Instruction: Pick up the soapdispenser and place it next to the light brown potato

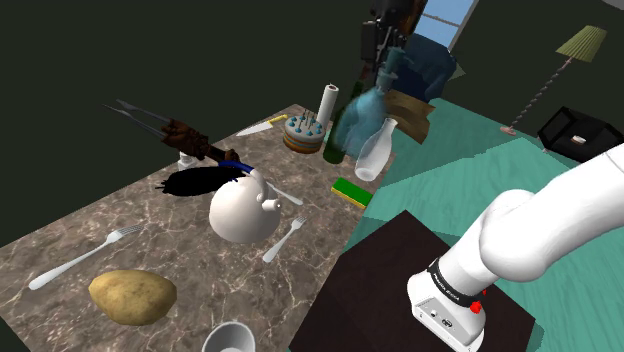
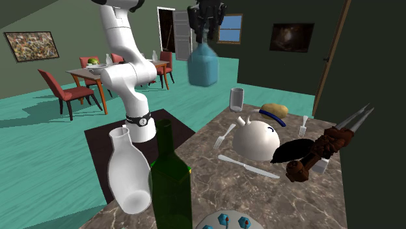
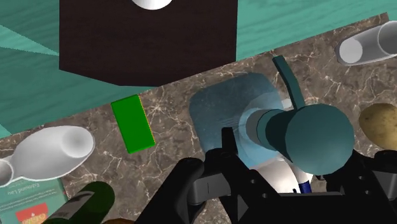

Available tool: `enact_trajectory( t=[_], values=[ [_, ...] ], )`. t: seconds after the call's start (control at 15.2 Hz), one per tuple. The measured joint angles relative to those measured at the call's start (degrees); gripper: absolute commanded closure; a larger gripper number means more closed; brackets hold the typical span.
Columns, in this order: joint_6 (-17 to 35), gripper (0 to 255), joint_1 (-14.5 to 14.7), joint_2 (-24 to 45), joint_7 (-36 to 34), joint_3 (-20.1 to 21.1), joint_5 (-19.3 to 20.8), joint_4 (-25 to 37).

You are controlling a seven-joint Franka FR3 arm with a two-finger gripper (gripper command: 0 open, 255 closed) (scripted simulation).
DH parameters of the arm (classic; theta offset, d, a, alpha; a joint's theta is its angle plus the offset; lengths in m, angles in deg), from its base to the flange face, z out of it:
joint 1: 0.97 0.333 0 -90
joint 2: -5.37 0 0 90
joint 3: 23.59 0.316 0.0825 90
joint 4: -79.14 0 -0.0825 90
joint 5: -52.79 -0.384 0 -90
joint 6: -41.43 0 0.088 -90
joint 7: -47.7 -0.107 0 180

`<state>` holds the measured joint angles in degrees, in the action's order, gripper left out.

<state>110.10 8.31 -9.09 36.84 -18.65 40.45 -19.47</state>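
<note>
One end effector point(image 2: 207, 18), all black, hangs high over the marble surface point(image 1: 170, 250), with its two fingers closed around the upper part of the soap dispenser point(image 2: 202, 64). The dispenser is pale blue and half transparent, with a teal pump head point(image 3: 318, 137). It is in the air directly under the end effector and does not touch the surface. In the wrist view the pump head covers the place of contact, so the fingers only seem to press on the neck. The light brown potato point(image 1: 132, 296) lies on the surface far below the end effector and well off to one side. A green sponge point(image 3: 132, 124), a white vase point(image 2: 128, 172) and a dark green bottle point(image 2: 170, 185) are on the surface below the end effector. A white teapot point(image 1: 240, 208) sits between these and the potato.
</note>
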Motion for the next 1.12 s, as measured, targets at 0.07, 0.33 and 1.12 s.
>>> enact_trajectory(
  t=[0.07, 0.33, 1.12],
  values=[
    [1.1, 255, 0.4, 0.6, -1.0, 0.7, -0.4, -0.2],
    [4.4, 255, 2.1, 5.0, -5.2, 3.6, -1.4, 1.7],
    [12.1, 255, 9.1, 23.0, -18.5, 11.1, -0.6, 14.8]
  ],
)
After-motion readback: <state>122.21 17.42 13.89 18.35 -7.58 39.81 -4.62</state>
